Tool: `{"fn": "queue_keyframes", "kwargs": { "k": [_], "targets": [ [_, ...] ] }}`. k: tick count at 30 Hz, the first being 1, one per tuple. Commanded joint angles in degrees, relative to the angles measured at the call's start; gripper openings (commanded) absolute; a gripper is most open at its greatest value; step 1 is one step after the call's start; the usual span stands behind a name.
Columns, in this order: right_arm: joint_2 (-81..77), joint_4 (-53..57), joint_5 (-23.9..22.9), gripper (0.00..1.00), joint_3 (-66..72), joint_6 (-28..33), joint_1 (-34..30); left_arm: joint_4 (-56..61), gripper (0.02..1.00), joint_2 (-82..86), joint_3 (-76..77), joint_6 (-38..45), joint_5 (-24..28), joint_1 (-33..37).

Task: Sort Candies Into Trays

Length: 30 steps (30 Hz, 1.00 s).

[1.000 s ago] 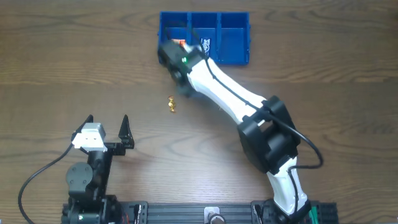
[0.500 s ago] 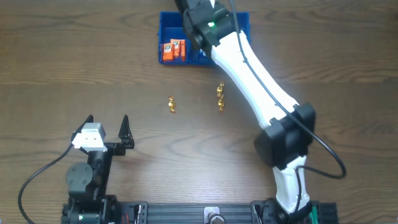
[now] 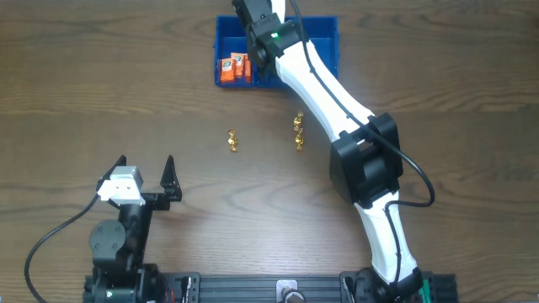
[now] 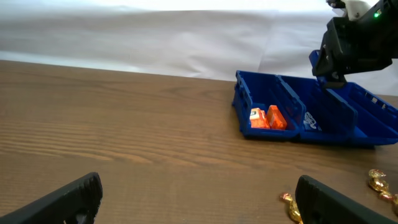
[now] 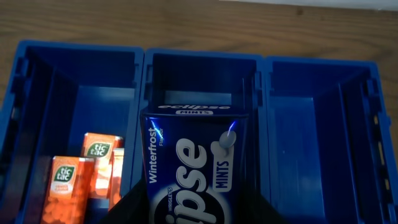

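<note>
— So, from above, how do the arms stand?

— The right arm stretches far up the brown wooden table [image 3: 101,76], bent at the elbow near the middle. Its right gripper [image 3: 254,18] is at the blue plastic three-compartment tray [image 3: 324,50]. The left arm is folded up by its own base, and the left gripper [image 3: 146,172] has its fingers spread wide with nothing between them.

— And the sweets?

— Small orange boxes [image 3: 235,69] lie in the tray's left compartment. Three gold-wrapped candies [image 3: 233,140] lie loose on the table nearer the arms' bases than the tray, one alone and two close together beside the right arm.

— What about the left wrist view?

— The left gripper [image 4: 199,205] shows its two fingers far apart (raised above the table, well short of the tray). Farther off stands the tray [image 4: 336,118] with the orange boxes [image 4: 267,118] in its end compartment. The right gripper [image 4: 329,71] hangs above it, pointing down. Gold-wrapped candies [image 4: 379,183] lie nearer the camera.

— And the right wrist view?

— The fingers pinch a dark blue metal mint tin [image 5: 196,168] by its long sides, held over the tray's middle compartment. I cannot tell whether it touches the floor there. The orange boxes [image 5: 81,168] sit in the compartment just beside it.
</note>
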State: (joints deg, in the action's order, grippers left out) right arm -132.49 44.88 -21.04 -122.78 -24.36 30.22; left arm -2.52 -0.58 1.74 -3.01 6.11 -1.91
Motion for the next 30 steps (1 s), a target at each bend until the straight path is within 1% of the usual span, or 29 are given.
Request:
{"fn": "queue_keyframes", "kwargs": {
  "k": [1,5,10,11,12,14,15,21,25,28,30],
  "targets": [
    [0.5,0.0,0.2,0.036,-0.2,-1.6,-0.7,-1.3,0.996,0.4,-1.5,-0.4,1.1,0.2],
    [0.4,0.2,0.2,0.036,-0.2,-4.2,-1.1,-1.3,0.998,0.4,-1.5,-0.4,1.1,0.2],
    [0.4,0.4,0.2,0.038,-0.2,-4.2,-1.2,-1.3,0.996,0.4,-1.5,-0.4,1.1,0.2],
    [0.4,0.4,0.2,0.084,-0.2,-4.2,-1.3,-1.3,0.998,0.4,-1.5,-0.4,1.1,0.2],
    [0.4,0.6,0.2,0.27,-0.2,-4.2,-1.3,-1.3,0.996,0.4,-1.5,-0.4,1.1,0.2],
    [0.4,0.8,0.2,0.853,-0.2,-4.2,-1.3,-1.3,0.998,0.4,-1.5,-0.4,1.1,0.2],
    [0.4,0.9,0.2,1.0,-0.2,-4.2,-1.2,-1.3,0.998,0.4,-1.5,-0.4,1.1,0.2],
    [0.5,2.3,0.2,1.0,-0.2,-4.1,-1.0,-1.3,0.998,0.4,-1.5,-0.4,1.1,0.2],
    [3.2,5.3,0.1,1.0,-0.3,-4.3,-0.5,-1.3,0.998,0.4,-1.5,-0.4,1.1,0.2],
    [7.9,8.8,0.2,1.0,-0.3,-4.4,1.6,-1.3,0.998,0.4,-1.5,-0.4,1.1,0.2],
    [11.8,13.1,0.2,1.0,-0.3,-4.4,5.5,-1.3,0.998,0.4,-1.5,-0.4,1.1,0.2]
  ]
}}
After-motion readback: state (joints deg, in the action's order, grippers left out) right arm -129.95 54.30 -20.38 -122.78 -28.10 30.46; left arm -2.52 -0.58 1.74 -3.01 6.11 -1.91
